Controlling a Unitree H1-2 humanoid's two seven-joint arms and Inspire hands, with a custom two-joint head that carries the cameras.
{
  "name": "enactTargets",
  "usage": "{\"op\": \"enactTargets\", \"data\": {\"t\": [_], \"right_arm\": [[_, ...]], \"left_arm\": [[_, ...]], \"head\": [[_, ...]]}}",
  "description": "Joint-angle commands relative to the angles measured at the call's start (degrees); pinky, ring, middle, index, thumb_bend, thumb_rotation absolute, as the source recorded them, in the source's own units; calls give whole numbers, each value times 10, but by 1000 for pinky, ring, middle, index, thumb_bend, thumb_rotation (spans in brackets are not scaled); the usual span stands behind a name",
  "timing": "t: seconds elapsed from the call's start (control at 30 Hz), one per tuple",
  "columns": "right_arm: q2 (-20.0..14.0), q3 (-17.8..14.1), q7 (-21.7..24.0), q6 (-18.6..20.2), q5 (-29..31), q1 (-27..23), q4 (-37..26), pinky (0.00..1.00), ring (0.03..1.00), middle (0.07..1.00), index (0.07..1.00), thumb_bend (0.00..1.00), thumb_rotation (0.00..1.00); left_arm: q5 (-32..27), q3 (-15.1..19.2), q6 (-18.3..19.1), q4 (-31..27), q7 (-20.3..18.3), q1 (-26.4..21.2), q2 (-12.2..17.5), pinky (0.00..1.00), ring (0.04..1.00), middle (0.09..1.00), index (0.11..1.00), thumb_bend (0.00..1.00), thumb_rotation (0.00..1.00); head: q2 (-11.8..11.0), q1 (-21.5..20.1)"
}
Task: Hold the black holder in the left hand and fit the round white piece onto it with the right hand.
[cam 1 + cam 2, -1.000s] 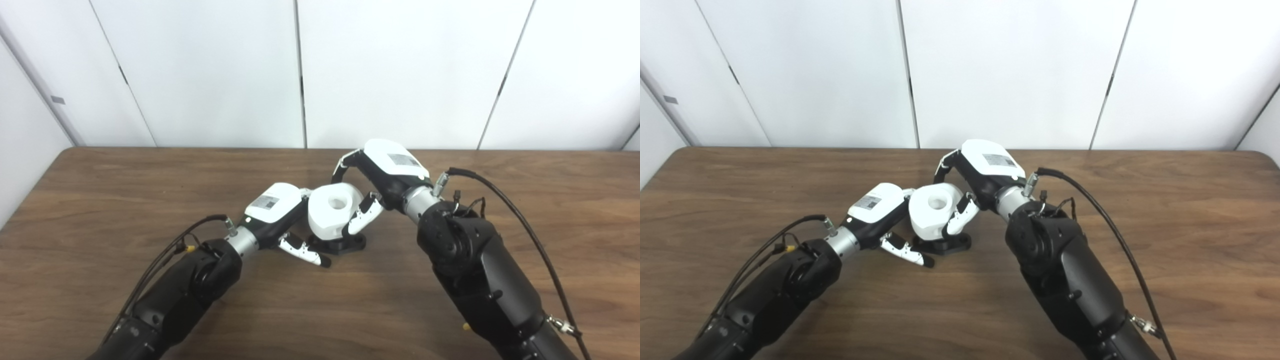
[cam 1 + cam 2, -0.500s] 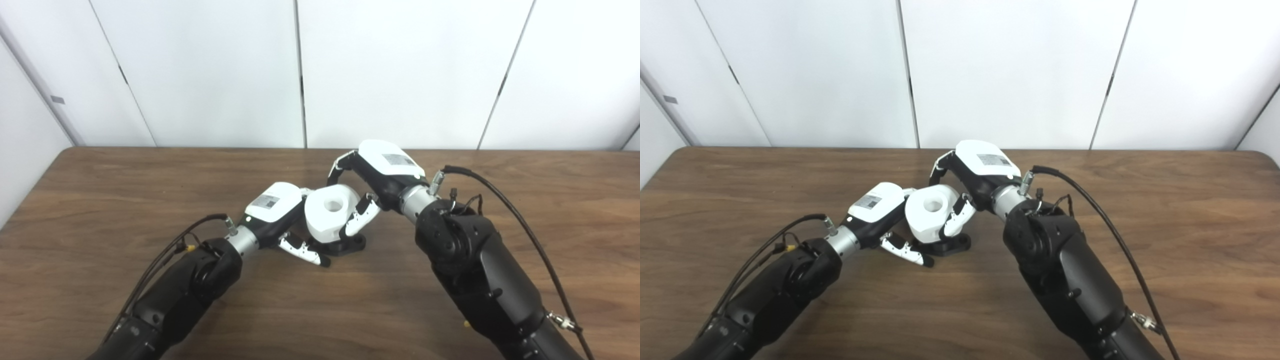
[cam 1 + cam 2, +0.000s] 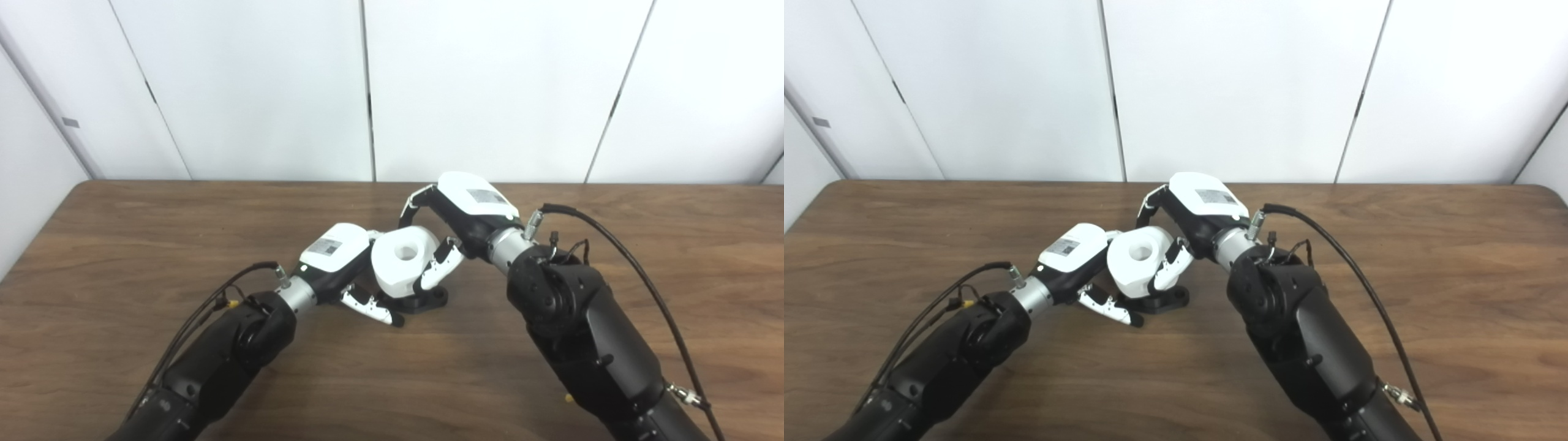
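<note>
The round white piece (image 3: 401, 260), a thick drum with a hole in its top, sits tilted on the black holder (image 3: 429, 300), whose base rests on the table near the centre. My right hand (image 3: 468, 211) wraps the white piece from the right, thumb on its near side and fingers over its far side. To the left of the piece lies my left hand (image 3: 340, 263), its fingers reaching under toward the holder's left end. Whether they grip the holder is hidden by the piece.
The brown wooden table (image 3: 122, 245) stretches wide on both sides, its far edge meeting white wall panels. A black cable (image 3: 618, 245) loops off my right forearm and another (image 3: 208, 300) off my left forearm.
My right hand has shifted slightly left and down with the white piece, bringing it lower over the holder. The left hand has stayed in place.
</note>
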Motion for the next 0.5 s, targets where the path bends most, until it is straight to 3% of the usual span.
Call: {"op": "enactTargets", "data": {"t": [0.0,0.47], "right_arm": [[5,16,30,-12,18,3,2,808,806,740,482,520,134],[1,-10,70,-3,3,1,-38,700,765,725,481,520,132]], "left_arm": [[14,-13,9,21,-42,12,0,654,808,810,533,1000,283],[26,-15,19,17,-44,10,3,658,811,824,514,974,236]], "head": [[0,1],[2,1]]}}
